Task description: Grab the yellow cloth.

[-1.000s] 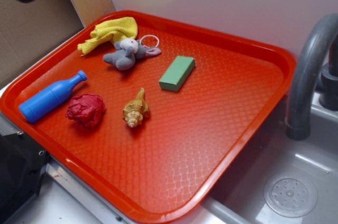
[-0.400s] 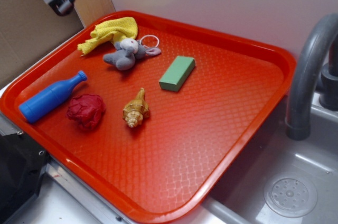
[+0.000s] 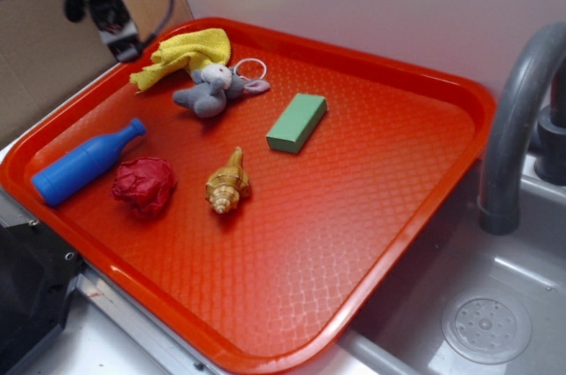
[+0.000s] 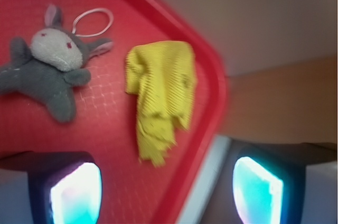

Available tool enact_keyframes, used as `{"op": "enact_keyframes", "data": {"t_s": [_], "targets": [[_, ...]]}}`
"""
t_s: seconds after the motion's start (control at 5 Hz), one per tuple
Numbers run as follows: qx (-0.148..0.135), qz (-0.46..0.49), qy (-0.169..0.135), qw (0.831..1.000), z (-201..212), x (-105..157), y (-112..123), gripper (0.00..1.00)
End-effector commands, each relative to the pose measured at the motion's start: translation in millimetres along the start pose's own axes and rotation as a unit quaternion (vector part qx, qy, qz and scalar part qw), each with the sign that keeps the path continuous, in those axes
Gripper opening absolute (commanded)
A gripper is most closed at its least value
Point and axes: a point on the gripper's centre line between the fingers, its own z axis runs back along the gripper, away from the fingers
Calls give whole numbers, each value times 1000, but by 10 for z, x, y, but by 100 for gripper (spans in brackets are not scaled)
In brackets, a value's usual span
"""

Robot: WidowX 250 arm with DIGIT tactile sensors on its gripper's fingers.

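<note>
The gripper (image 3: 124, 46) is seen at the upper left of the exterior view, hanging above the far left rim of the red tray (image 3: 398, 172). In the wrist view its two fingertips (image 4: 76, 195) are set wide apart at the bottom of the picture, with nothing held between them. One fingertip is seen over the tray floor and the other beyond the rim.

The yellow cloth (image 3: 184, 55) is found just beside the gripper, lying crumpled in the far left corner of the tray. In the wrist view the yellow cloth (image 4: 158, 94) is seen above the gap between the fingertips, close against the inner side of the tray's rim (image 4: 211, 76), with a ragged end pointed toward the gripper. No contact between the gripper and the cloth is shown.

A grey plush mouse (image 3: 210, 90) with a white loop is laid next to the cloth, touching or nearly touching it in the exterior view; in the wrist view the mouse (image 4: 50, 71) is shown slightly apart from it. Farther out, a green block (image 3: 297, 122) is placed near the tray's middle, and a seashell (image 3: 228, 185), a red paper ball (image 3: 144, 186) and a blue toy bottle (image 3: 84, 163) are ranged along the near left side. A grey faucet (image 3: 517, 118) and a sink (image 3: 486, 313) are seen to the right of the tray.
</note>
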Motion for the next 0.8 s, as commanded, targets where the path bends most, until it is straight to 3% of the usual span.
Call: {"op": "enact_keyframes", "data": {"t_s": [0.0,0.4,0.6], "targets": [[-28,40,19,999,-361,369,241,100],[-31,24,67,997,-582,430,158,100],[-101,10,107,989,-757,429,-40,79]]}}
